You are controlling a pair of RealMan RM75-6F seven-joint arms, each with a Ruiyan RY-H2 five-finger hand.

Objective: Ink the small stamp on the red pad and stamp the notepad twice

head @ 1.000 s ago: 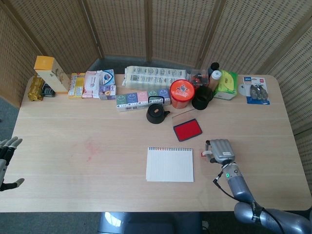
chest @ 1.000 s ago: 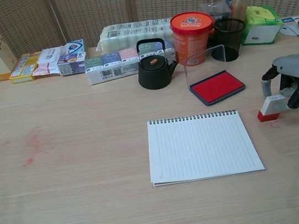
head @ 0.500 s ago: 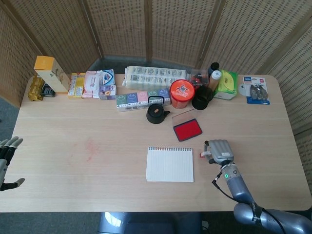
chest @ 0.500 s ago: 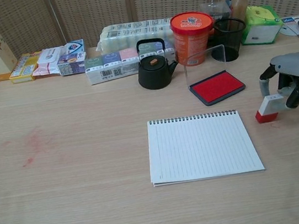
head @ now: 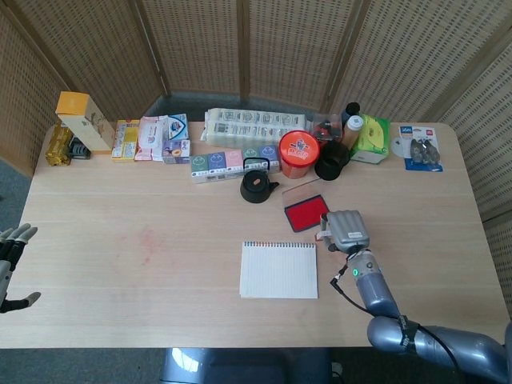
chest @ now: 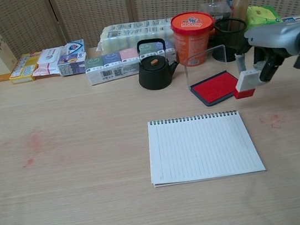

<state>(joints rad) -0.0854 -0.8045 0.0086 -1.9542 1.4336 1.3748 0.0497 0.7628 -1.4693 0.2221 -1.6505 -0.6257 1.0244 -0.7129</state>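
My right hand (chest: 275,43) (head: 346,230) holds the small stamp (chest: 245,84), a white block with a red base, lifted off the table and tilted. The stamp hangs just over the right corner of the open red ink pad (chest: 217,87) (head: 306,212), whose clear lid stands upright behind it. In the head view the hand hides most of the stamp. The white lined notepad (chest: 202,146) (head: 279,270) lies flat in front of the pad, with no marks on it. My left hand (head: 11,260) rests at the far left edge, fingers spread, holding nothing.
A black teapot (chest: 154,67), an orange tub (chest: 192,28) and a black mesh cup (chest: 231,38) stand just behind the ink pad. Boxes and packets line the back of the table. Faint red smudges mark the wood at right (chest: 270,121) and left (chest: 34,144).
My right hand has lifted the stamp off the table and carried it up and to the left, from beside the notepad to the ink pad's right corner. A red smudge shows where it stood.
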